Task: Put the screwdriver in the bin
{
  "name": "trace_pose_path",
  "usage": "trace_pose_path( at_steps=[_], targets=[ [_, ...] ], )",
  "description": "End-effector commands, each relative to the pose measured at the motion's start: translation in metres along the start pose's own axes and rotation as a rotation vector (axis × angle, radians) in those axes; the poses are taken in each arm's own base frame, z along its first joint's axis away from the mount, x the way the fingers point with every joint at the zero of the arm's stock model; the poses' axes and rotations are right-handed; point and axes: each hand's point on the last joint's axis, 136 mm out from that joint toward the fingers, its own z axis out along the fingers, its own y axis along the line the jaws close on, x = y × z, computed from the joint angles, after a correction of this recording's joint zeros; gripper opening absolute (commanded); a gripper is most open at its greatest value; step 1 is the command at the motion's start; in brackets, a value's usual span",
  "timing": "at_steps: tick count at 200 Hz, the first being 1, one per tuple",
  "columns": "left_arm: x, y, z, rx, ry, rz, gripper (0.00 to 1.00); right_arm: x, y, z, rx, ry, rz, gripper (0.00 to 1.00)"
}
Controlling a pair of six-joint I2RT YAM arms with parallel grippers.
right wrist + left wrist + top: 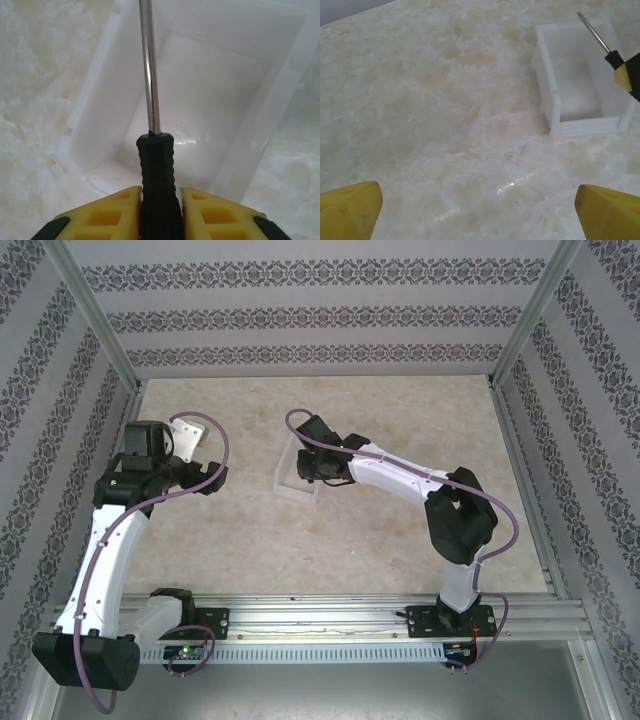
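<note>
Marbled beige tabletop (pixel 350 540) within an enclosure of patterned walls. Right gripper (pixel 159 197): jaws clamped on the black handle of the screwdriver (pixel 156 165), which it holds raised over the bin (pixel 95 85), the thin shaft pointing out across the white interior. Left gripper (pixel 480 210): fingers spread wide, holding nothing, poised above bare tabletop to the left of the bin, well apart from it.
</note>
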Motion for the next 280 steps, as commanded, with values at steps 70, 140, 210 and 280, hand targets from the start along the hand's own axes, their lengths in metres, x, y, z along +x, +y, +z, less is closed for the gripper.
trace_pose_path(
  at_steps=[70,140,210,280],
  targets=[
    [-0.003,-0.007,-0.006,0.022,-0.007,0.022,0.99,-0.010,0.011,0.028,0.032,-0.003,0.028,0.25],
    [-0.001,-0.006,-0.006,0.012,0.001,0.039,0.99,-0.008,0.012,0.050,0.050,0.033,0.028,0.25],
    [0.002,-0.007,-0.004,0.019,0.003,0.034,0.99,0.001,0.012,0.063,0.057,0.058,0.038,0.25],
    [0.004,-0.007,-0.003,0.016,0.007,0.036,0.99,0.009,0.012,0.069,0.062,0.076,0.050,0.26]
  ],
)
